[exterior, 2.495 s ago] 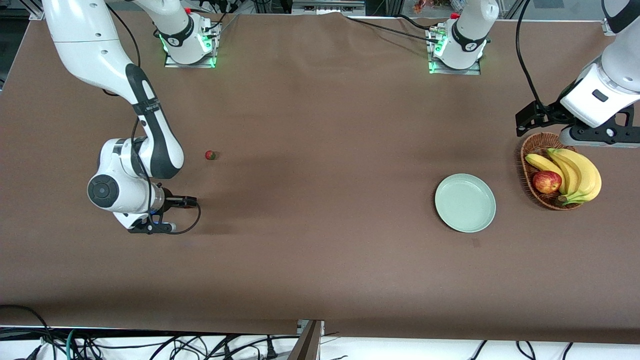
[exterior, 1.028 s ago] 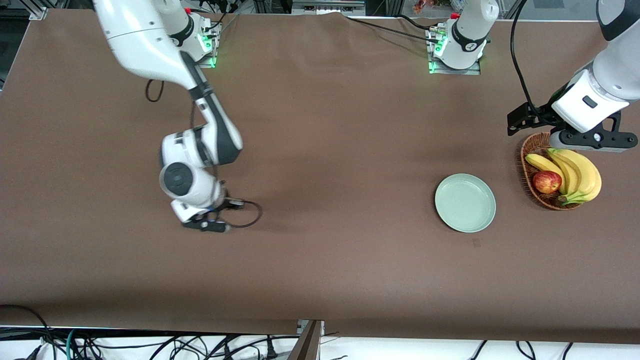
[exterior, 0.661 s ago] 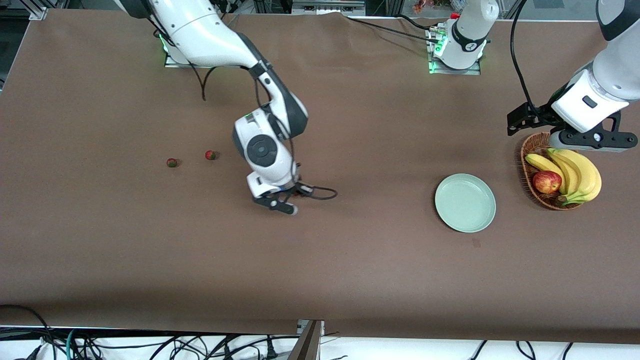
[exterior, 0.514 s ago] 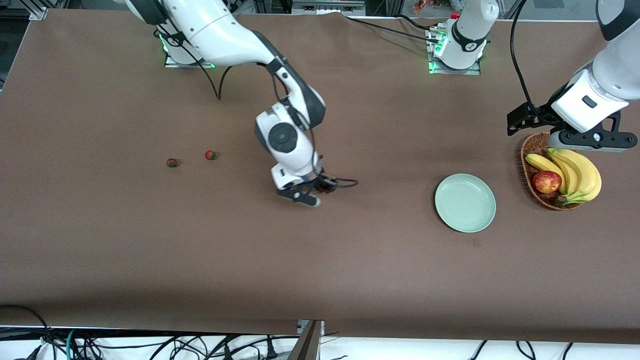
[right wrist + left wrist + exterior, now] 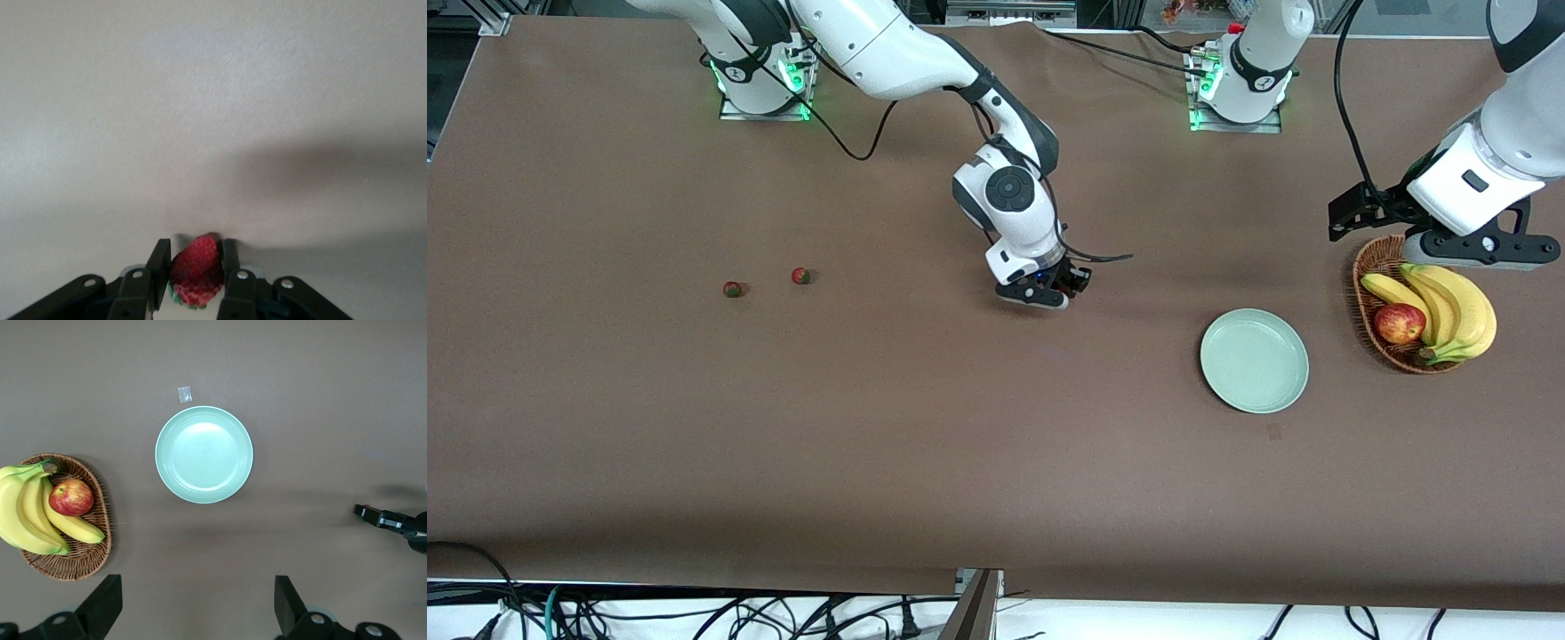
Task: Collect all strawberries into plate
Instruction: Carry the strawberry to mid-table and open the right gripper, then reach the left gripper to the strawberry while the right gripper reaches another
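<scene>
Landmark for all positions: the plate (image 5: 1254,360), pale mint green, flat on the brown worktop (image 5: 960,444) toward the left arm's end. Its surface is bare; no berry lies in it.

Right pincer (image 5: 1060,286): low down over bare worktop, between the plate and the two loose berries, on the side of the plate toward the right arm's end. In the right wrist view its two fingers (image 5: 157,264) are clamped on a held strawberry (image 5: 196,270), red flesh between the pads, the green leafy end toward the pincer body. In the front view the berry itself is hidden by the pincer.

Loose strawberries: first strawberry (image 5: 801,276) and second strawberry (image 5: 733,289) lie on the worktop, well apart from the plate, toward the right arm's end. They sit near each other but not touching; the second is the more distant from the plate and slightly nearer the front camera.

Left pincer (image 5: 1352,213): hangs over the worktop by the wicker basket (image 5: 1371,258), on the side of the plate toward the left arm's end; this arm waits. In the left wrist view its fingertips (image 5: 103,607) stand wide apart with nothing between them.

Basket: near the plate without touching it, even closer to the left arm's end of the worktop. It holds bananas (image 5: 1449,307) and a red apple (image 5: 1398,323).

A small pale tag (image 5: 185,394) lies on the worktop just beside the plate rim, not touching it.
</scene>
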Robot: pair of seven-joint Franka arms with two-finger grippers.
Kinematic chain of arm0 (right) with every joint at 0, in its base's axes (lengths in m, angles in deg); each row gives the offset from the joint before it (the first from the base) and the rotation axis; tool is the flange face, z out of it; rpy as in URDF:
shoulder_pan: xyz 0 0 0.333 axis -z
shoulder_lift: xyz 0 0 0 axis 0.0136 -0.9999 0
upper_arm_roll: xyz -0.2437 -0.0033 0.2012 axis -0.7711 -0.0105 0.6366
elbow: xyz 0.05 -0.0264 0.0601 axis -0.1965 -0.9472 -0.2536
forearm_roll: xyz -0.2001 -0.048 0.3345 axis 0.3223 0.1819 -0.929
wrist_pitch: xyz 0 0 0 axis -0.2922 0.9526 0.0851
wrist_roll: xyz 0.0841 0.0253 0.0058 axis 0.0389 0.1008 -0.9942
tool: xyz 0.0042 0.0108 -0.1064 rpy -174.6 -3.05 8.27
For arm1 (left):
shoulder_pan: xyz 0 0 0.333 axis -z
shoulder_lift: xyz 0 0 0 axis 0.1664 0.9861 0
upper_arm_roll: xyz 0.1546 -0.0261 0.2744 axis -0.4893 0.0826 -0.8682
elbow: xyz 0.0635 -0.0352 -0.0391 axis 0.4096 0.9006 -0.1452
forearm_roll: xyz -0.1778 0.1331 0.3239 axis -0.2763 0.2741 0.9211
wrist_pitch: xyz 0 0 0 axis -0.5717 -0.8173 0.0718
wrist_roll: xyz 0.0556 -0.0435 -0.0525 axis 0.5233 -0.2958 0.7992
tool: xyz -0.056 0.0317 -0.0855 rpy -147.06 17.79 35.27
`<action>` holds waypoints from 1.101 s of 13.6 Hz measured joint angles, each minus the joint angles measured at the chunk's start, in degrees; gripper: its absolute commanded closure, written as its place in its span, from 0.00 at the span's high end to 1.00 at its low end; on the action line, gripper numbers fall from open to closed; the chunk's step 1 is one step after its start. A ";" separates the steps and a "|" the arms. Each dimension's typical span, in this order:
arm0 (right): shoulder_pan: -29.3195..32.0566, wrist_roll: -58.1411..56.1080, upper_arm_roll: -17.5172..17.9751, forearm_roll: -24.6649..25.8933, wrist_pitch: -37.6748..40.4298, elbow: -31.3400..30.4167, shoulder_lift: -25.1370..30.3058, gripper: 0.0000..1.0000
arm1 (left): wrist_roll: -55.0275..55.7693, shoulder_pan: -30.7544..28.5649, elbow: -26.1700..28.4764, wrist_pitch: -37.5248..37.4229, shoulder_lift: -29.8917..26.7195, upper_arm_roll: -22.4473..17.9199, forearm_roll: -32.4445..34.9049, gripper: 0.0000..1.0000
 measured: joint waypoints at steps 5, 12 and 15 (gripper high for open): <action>0.84 -5.04 -6.33 1.78 8.93 4.54 1.41 1.00 | 0.00 -0.01 0.00 0.00 0.00 -0.01 -0.20 1.00; 15.37 -29.42 -7.99 1.89 26.74 5.15 8.06 1.00 | -0.52 2.79 -0.40 0.88 11.82 0.58 -4.32 1.00; 22.41 -36.29 -8.09 1.92 34.25 4.93 8.34 1.00 | -0.56 7.86 -2.96 4.04 20.46 1.38 -5.53 1.00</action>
